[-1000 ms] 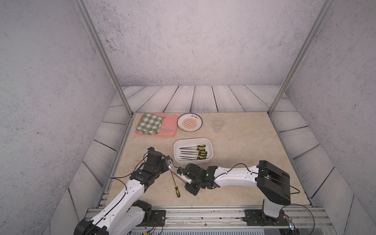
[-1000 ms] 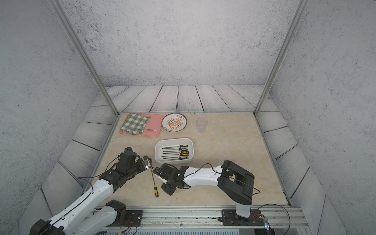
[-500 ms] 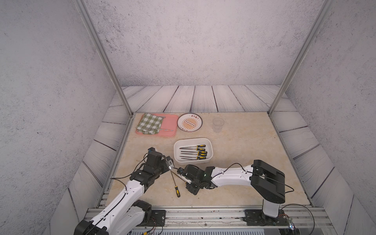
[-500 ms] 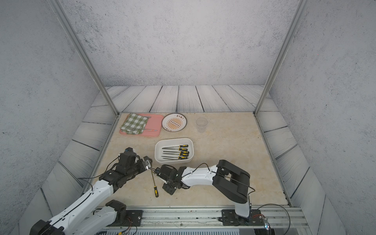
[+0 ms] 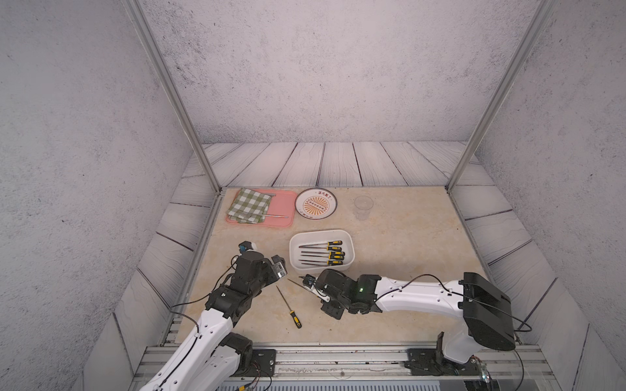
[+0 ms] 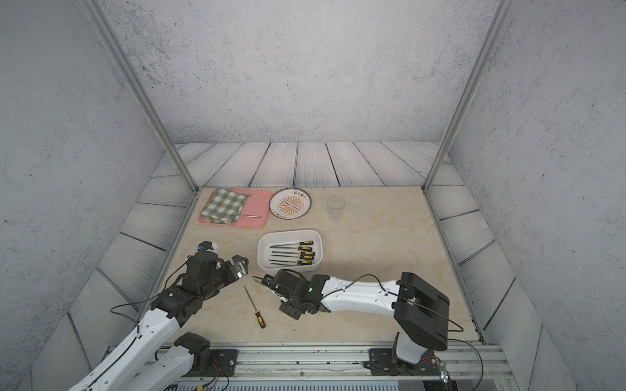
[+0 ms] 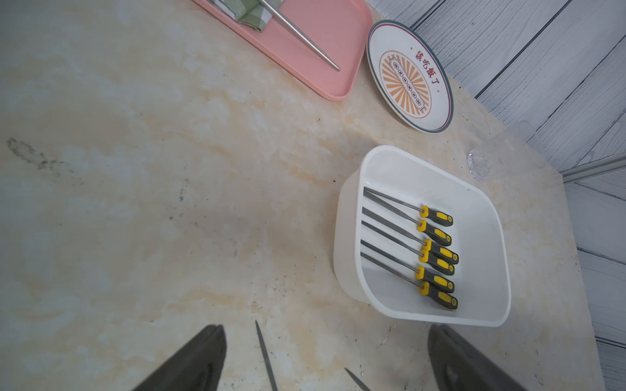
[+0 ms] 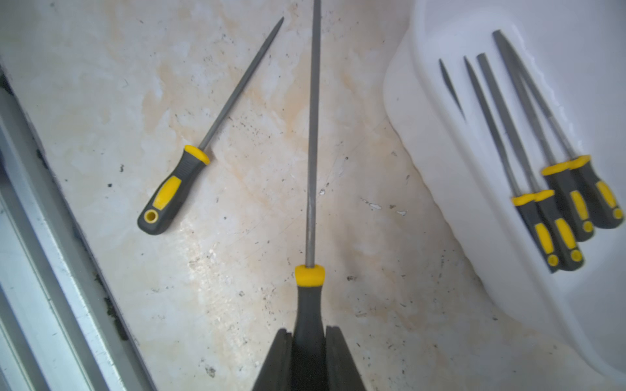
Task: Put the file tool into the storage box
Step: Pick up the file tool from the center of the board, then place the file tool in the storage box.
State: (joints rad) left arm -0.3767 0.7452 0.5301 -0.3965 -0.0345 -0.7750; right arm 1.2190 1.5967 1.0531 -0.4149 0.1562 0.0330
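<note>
Right gripper (image 8: 309,333) has closed since a moment ago: its jaws, then apart around the handle, now pinch the black-and-yellow handle of a file tool (image 8: 311,135), whose grey shaft sticks straight out ahead of the fingers. Seen in a top view, that held file (image 5: 297,283) is outside the storage box (image 5: 321,235), low over the beige table (image 5: 406,237) just beside the box's near wall, with its tip aimed at the left gripper (image 5: 279,267). Whether it has left the tabletop I cannot tell. Left gripper's fingers (image 7: 189,359) stand wide apart and hold nothing, hovering near the file tips. A second loose file (image 5: 288,307) lies flat on the table nearer the front rail, apart from both arms. Six files (image 7: 437,257) lie side by side in the white box, handles all at one end. At the back sit a pink tray (image 5: 281,203) with a green checked cloth (image 5: 250,208), a sunburst plate (image 5: 315,204) and a clear cup (image 5: 363,204)
</note>
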